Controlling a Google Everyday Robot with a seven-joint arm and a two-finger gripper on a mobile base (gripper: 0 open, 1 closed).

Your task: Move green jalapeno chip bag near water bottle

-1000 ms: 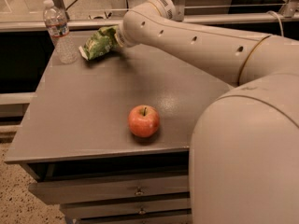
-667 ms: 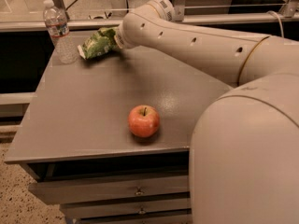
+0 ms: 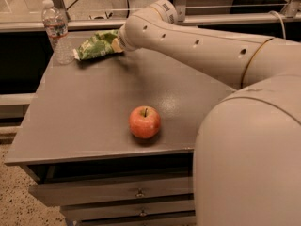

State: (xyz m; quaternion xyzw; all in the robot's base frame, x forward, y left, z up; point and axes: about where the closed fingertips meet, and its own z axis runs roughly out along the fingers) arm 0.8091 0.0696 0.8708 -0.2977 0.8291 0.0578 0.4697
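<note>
The green jalapeno chip bag (image 3: 95,46) is at the table's far left, crinkled and shiny, just right of the water bottle (image 3: 55,31). The bottle stands upright on the far left corner, clear with a white cap and a red-and-white label. My gripper (image 3: 114,43) is at the end of the white arm that reaches across from the right. It is opening at the bag's right end and mostly hidden behind the wrist and the bag. The bag lies on the table, with a small gap between its left end and the bottle.
A red apple (image 3: 145,122) sits near the front edge of the grey table (image 3: 84,107). Drawers are below the tabletop. My white arm (image 3: 197,41) spans the far right of the table, and my body fills the lower right. A rail runs behind the table.
The gripper has opened to let go of the bag, which has spread out slightly. The apple has not moved; the bottle has shifted slightly left.
</note>
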